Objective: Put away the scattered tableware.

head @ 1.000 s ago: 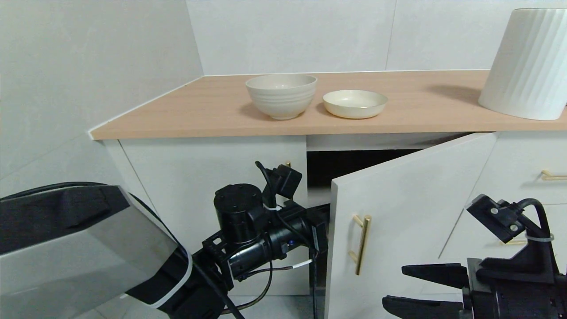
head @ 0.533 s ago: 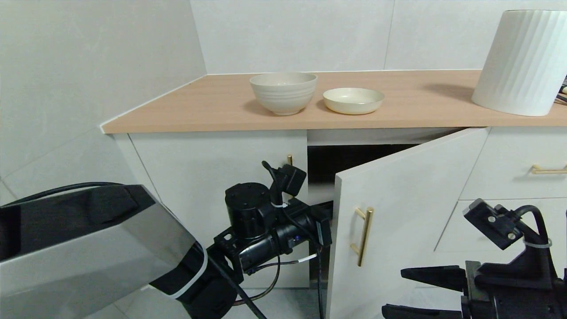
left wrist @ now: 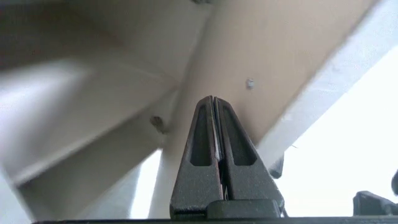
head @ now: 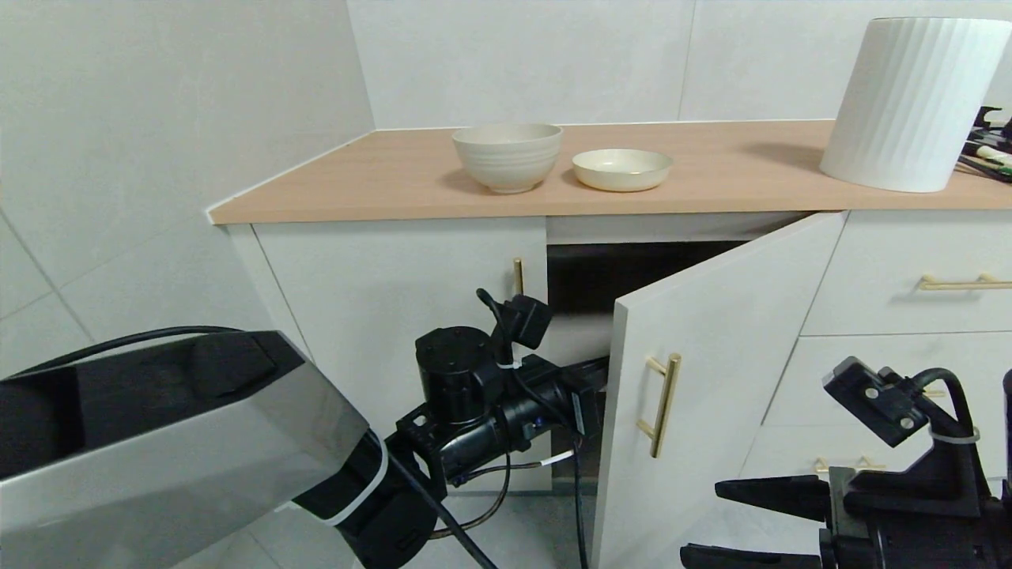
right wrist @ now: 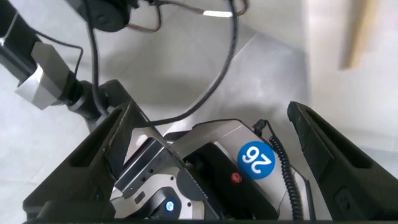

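Note:
A ribbed cream bowl (head: 506, 156) and a shallow cream dish (head: 621, 168) stand side by side on the wooden countertop (head: 379, 186). Below them a white cabinet door (head: 711, 356) with a gold handle (head: 662, 405) hangs partly open on a dark interior. My left arm (head: 506, 395) reaches into the gap at the door's free edge. My left gripper (left wrist: 213, 102) is shut, holds nothing, and its tips lie against the door's inner face. My right gripper (head: 704, 521) is open and empty, low in front of the door, its fingers (right wrist: 118, 143) spread wide over the floor.
A tall white ribbed cylinder (head: 909, 103) stands on the counter's right, with dark utensils (head: 988, 150) beyond it. Drawers with gold handles (head: 961, 281) sit to the right of the open door. A tiled wall closes the left side. The floor (right wrist: 186, 68) below is grey tile.
The camera has drawn back and shifted, so the counter looks farther off. The cabinet door stands somewhat wider open, with my left arm behind its edge. My right gripper stays open.

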